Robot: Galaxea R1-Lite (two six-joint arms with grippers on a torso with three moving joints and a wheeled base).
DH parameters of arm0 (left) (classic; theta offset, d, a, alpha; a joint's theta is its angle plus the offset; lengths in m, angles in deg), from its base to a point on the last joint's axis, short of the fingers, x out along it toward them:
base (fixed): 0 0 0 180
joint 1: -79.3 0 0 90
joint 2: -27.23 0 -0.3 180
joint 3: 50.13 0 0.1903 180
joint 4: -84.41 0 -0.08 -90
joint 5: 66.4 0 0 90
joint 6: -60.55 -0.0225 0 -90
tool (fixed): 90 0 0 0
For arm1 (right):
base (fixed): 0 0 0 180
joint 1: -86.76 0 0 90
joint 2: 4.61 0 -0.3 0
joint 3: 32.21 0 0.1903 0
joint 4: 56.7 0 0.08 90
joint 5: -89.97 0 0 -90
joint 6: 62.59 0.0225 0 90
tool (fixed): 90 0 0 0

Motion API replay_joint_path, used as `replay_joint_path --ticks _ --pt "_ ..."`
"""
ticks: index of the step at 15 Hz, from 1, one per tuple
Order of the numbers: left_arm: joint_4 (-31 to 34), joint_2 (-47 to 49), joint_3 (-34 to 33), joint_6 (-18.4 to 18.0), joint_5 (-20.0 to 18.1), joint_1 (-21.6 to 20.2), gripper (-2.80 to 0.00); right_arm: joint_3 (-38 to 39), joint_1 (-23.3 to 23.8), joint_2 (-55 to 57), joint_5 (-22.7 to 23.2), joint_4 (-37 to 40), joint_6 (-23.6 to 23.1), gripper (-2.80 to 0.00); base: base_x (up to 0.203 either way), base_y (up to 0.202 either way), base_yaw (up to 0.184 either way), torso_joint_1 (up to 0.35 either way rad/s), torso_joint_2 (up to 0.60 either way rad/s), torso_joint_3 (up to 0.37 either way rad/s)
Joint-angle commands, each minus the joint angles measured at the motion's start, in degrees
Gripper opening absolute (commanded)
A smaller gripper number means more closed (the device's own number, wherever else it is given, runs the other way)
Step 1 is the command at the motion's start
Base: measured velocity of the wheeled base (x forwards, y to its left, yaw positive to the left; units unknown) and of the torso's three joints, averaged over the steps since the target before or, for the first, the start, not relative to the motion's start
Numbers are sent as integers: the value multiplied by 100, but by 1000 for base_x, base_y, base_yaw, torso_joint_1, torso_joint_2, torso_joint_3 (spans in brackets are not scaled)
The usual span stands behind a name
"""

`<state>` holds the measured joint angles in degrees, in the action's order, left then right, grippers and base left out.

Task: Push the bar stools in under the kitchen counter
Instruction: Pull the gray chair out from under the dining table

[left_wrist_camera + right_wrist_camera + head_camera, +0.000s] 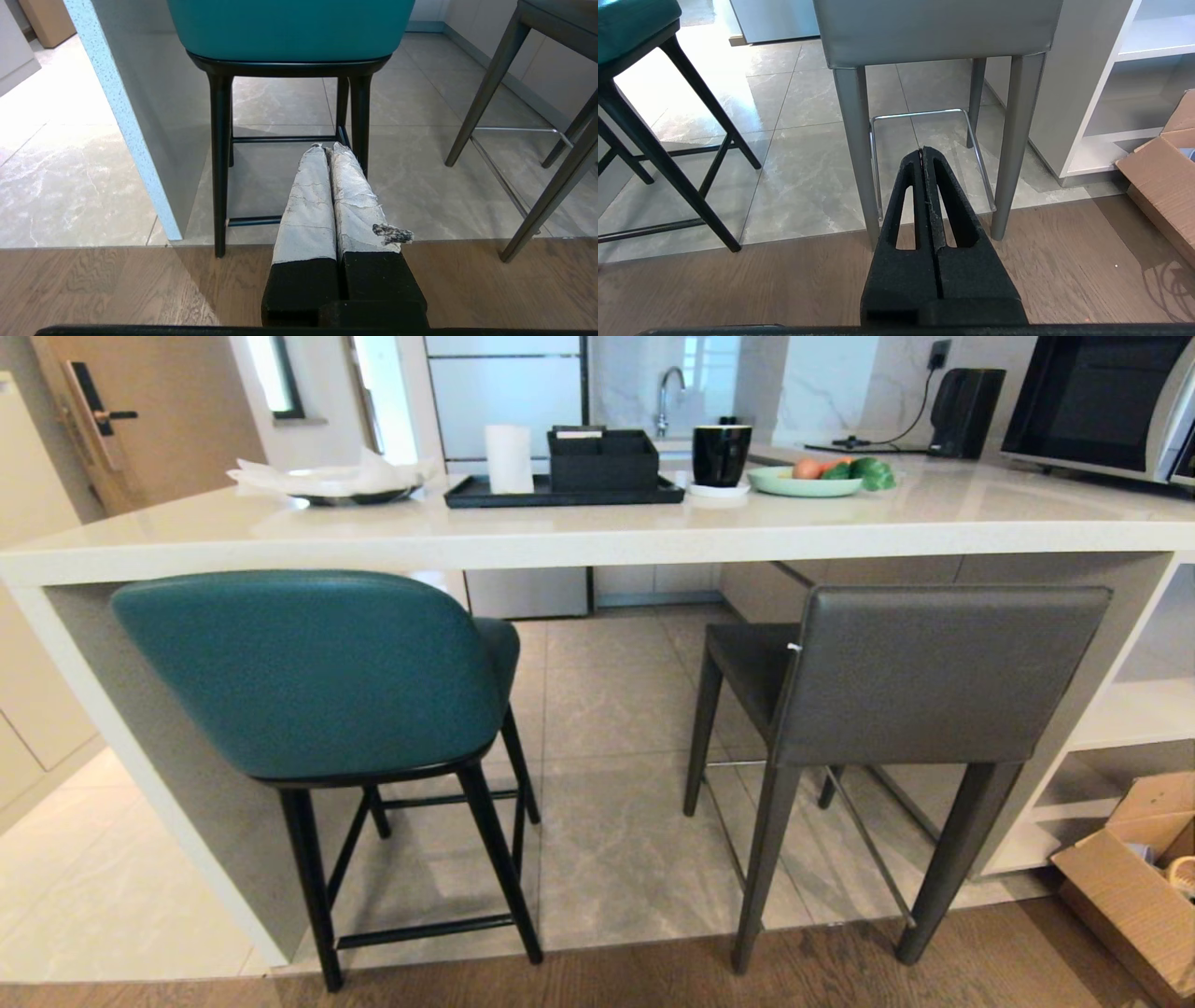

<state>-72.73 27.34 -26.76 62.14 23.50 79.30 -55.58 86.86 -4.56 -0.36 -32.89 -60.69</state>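
Jaws pressed together show only in wrist views, facing stools [317,672].

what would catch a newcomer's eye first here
Two bar stools stand at the kitchen counter: the teal stool at the robot's left, the grey stool at its right. On the counter, a green plate holds produce.
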Motion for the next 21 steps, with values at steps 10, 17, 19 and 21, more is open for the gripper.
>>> replay_joint_path --ticks 10,17,19,21 --pt "-2 7 0 8 2 0 -280 9 -1 13 -2 0 3 -280 7 0 0 0 0 0" --pt "-2 7 0 8 2 0 -280 9 -1 5 -2 0 3 -280 191 0 2 1 2 1" --pt "-2 7 0 8 2 0 -280 9 -1 13 -2 0 3 -280 193 0 2 0 0 2" --pt "-2 7 0 7 2 0 -280 9 -1 13 -2 0 3 -280 185 0 4 1 6 2"
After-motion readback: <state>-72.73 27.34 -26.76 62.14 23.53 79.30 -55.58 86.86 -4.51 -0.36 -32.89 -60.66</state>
